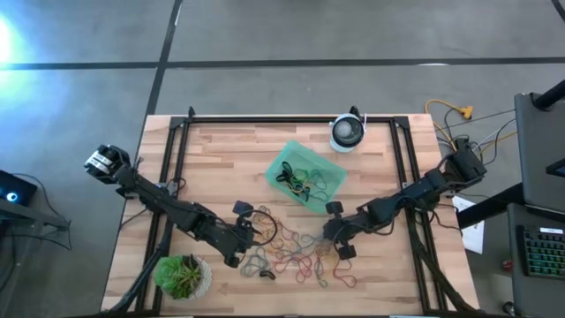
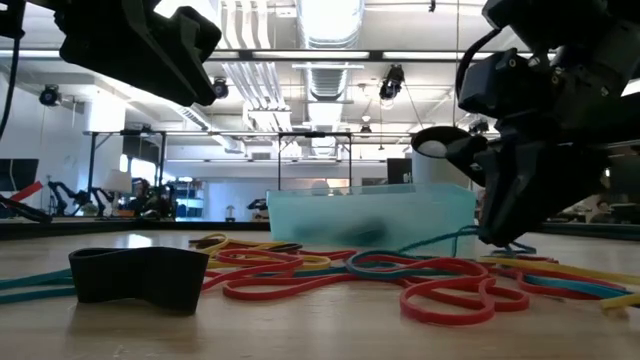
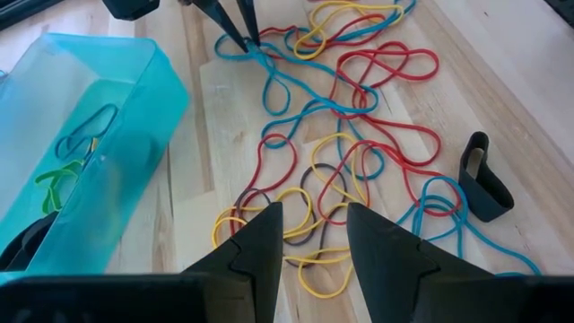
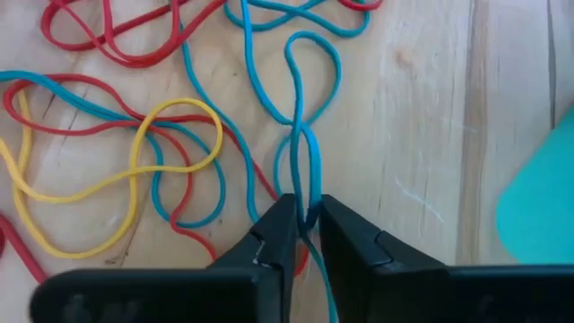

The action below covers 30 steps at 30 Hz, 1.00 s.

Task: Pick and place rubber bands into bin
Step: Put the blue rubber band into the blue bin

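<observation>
Many rubber bands (image 1: pixel 296 252) in red, yellow, blue and dark colours lie tangled on the wooden table in front of the mint-green bin (image 1: pixel 306 174), which holds a few bands. My right gripper (image 4: pixel 305 215) is down at the pile's bin-side edge, shut on a blue rubber band (image 4: pixel 305 144); the left wrist view shows it too (image 3: pixel 240 31). My left gripper (image 3: pixel 314 238) hangs open above the pile's left part (image 1: pixel 254 233), touching nothing. A wide black band (image 3: pixel 482 175) lies on its edge beside the pile. My right gripper pinches the blue rubber band between its two fingertips at a narrow twisted stretch of the loop (image 4: pixel 306 199). The fingers slant down from the table's right side. From the fingertips one strand (image 2: pixel 445 238) slopes down to the pile, where the rest of the band lies slack.
A round white-and-black device (image 1: pixel 347 132) stands at the table's far edge behind the bin. A potted plant (image 1: pixel 183 276) sits at the near left corner. Black frame rails (image 1: pixel 177 150) run along the table's left, right and far sides.
</observation>
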Tool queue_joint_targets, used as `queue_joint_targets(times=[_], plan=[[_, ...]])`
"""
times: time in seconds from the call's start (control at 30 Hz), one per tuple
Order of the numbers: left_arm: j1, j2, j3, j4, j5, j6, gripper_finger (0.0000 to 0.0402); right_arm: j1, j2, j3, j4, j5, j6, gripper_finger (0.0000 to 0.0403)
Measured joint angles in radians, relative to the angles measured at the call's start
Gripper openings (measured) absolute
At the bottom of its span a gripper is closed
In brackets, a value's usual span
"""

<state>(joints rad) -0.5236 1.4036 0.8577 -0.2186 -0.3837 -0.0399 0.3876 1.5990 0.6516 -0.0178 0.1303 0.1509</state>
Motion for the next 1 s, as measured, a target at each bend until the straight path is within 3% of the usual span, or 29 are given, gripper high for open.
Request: queue_joint_targets(times=[0.33,0.73,1.0], plan=[[0.000,0.000,0.000,0.000,0.000,0.000,0.0111,0.000,0.000,-0.002,-0.002,0.000,-0.012,0.0090],[0.000,0.000,0.000,0.000,0.000,0.000,0.0111,0.000,-0.005,-0.002,-0.104,0.002,0.040,0.0064],[0.000,0.000,-0.001,-0.001,0.000,0.000,0.0111,0.000,-0.005,-0.003,-0.110,0.004,0.050,0.0073]])
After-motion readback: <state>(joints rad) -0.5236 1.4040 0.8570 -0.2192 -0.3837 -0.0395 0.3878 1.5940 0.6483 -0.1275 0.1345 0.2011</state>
